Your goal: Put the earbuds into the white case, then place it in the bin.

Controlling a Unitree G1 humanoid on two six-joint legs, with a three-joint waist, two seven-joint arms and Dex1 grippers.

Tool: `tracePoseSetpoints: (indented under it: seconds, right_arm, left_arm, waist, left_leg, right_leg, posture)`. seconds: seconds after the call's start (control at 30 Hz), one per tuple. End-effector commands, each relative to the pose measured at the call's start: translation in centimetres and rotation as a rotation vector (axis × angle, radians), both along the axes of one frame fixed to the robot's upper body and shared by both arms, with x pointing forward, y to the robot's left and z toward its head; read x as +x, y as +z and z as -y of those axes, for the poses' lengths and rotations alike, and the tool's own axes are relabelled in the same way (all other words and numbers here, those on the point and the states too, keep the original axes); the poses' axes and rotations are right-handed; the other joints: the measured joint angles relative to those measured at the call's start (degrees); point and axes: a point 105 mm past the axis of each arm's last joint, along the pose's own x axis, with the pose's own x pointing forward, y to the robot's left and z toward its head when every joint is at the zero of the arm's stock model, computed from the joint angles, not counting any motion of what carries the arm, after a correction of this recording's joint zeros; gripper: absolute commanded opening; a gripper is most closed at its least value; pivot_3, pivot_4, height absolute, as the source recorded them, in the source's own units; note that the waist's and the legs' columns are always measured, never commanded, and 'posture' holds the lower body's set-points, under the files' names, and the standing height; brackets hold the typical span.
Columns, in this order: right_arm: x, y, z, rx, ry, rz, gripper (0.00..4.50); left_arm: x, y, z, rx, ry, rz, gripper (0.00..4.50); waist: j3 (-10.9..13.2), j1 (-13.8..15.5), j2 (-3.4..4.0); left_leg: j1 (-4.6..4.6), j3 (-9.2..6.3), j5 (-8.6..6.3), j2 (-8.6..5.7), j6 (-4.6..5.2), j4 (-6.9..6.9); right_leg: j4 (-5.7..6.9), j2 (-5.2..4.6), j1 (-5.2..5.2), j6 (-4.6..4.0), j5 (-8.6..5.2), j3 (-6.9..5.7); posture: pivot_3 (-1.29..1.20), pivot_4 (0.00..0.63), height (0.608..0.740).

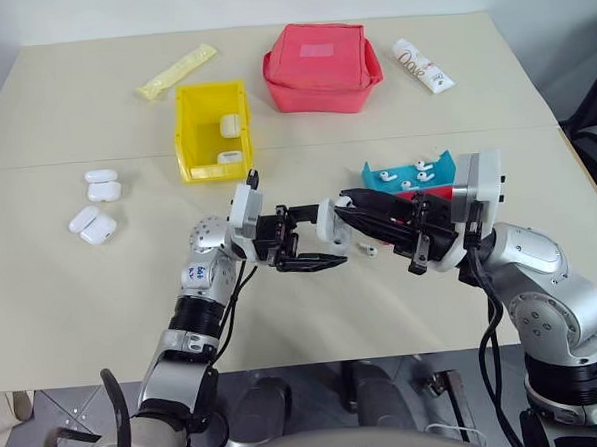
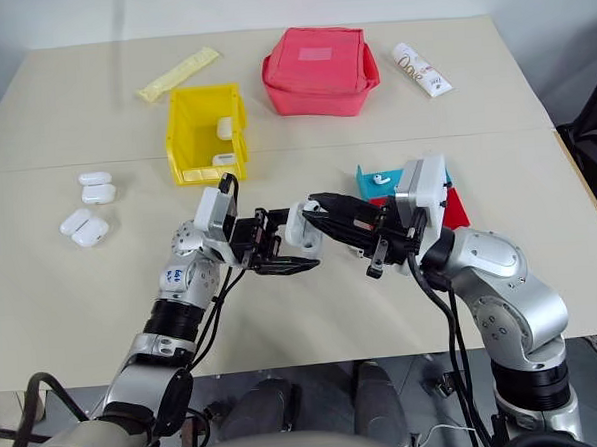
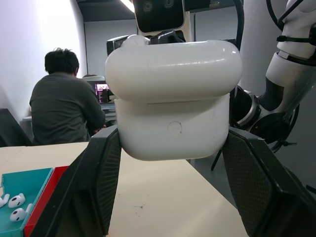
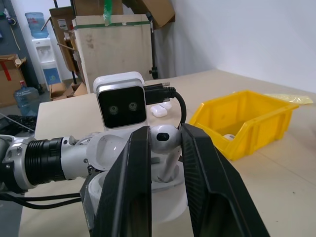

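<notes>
My left gripper [image 1: 307, 251] is shut on the white case [image 3: 173, 123], held above the table's middle with its lid up. The right gripper [image 1: 346, 205] comes in from the right, its tips right over the case. It is shut on a small white earbud [image 4: 165, 138], which sits just above the case [image 4: 163, 190]. Another earbud [image 1: 368, 248] lies loose on the table under the grippers. Several more earbuds [image 1: 423, 175] rest in a blue tray [image 1: 376, 176]. The yellow bin [image 1: 184, 139] stands behind the left arm with two white cases inside.
Several spare white cases [image 1: 97, 206] lie at the left. A red fabric pouch [image 1: 320, 67], a white tube [image 1: 422, 65] and a yellow packet [image 1: 175, 72] lie at the back. A red tray [image 1: 417, 193] sits beside the blue one. A person [image 3: 64, 108] sits beyond the table.
</notes>
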Motion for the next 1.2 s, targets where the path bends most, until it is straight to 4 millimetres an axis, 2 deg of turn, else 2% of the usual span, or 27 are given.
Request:
tracePoseSetpoints:
  seconds: [0.03,0.43,0.73,1.17,1.2]
  right_arm:
    - [0.1,-0.8,-0.1,-0.048,0.008,0.010,0.48]
    - [-0.9,-2.8,0.4,-0.139,0.047,-0.065,0.48]
    - [-2.3,-2.5,-0.1,-0.152,0.131,-0.036,0.48]
    - [-1.3,-1.8,-0.1,-0.228,0.113,-0.004,0.48]
    - [-1.1,-1.6,-0.1,-0.229,0.109,0.004,0.83]
  left_arm:
    - [-0.8,1.9,0.2,-0.031,-0.076,0.107,2.72]
    - [0.0,2.2,0.2,-0.059,-0.027,0.134,2.72]
    - [0.3,1.9,0.6,-0.076,-0.007,0.134,2.72]
    - [-0.1,0.8,1.1,-0.070,-0.032,0.112,2.72]
    - [-0.2,0.7,1.2,-0.068,-0.035,0.110,2.72]
  waist:
    - [0.00,-0.02,0.00]
    - [0.00,0.04,0.00]
    - [0.00,0.13,0.00]
    - [0.00,0.17,0.00]
    - [0.00,0.18,0.00]
  left_leg:
    - [-0.01,0.00,0.00,0.00,0.00,0.00]
    - [0.00,0.00,0.00,0.00,0.00,0.00]
    - [-0.01,0.00,0.00,0.01,0.00,0.00]
    - [-0.02,0.00,0.00,0.00,0.00,0.01]
    - [-0.01,0.00,0.00,0.00,0.00,0.01]
  right_leg:
    - [0.00,0.00,-0.01,0.00,0.00,0.00]
    - [0.00,0.00,0.00,0.00,0.00,0.00]
    - [-0.03,-0.01,0.00,0.00,0.00,0.00]
    - [-0.04,-0.02,0.00,0.00,0.00,0.00]
    - [-0.05,-0.02,0.00,0.00,0.00,0.00]
  posture:
    - [0.00,0.150,0.740]
    - [0.00,0.150,0.740]
    - [0.00,0.150,0.740]
    - [0.00,0.150,0.740]
    - [0.00,0.150,0.740]
